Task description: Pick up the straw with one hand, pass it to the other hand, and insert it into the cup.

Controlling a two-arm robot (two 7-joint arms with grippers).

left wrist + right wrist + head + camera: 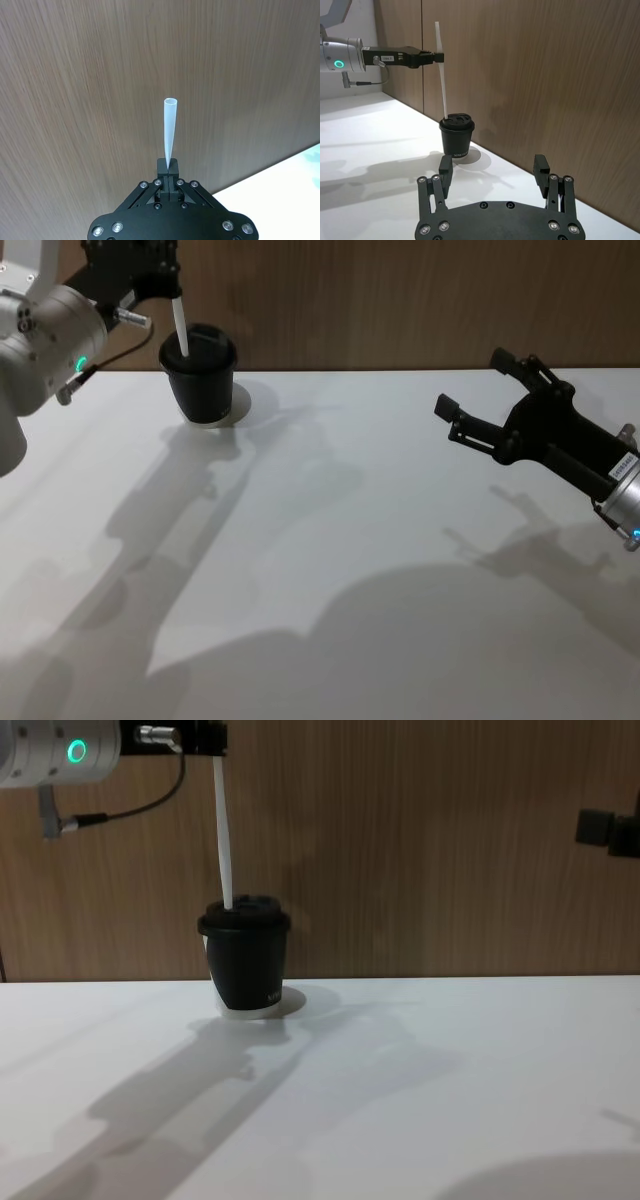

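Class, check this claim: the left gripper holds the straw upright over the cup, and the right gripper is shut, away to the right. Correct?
No. The right gripper is open, its fingers spread apart, as the right wrist view shows. The left gripper does hold the straw upright over the cup.

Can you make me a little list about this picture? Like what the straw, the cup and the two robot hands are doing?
straw: white, nearly upright, lower end at the cup's lid
cup: black, lid on, standing on the white table, far back on the left
left gripper: shut on the straw's upper part, above the cup
right gripper: open, empty, over the table's right side
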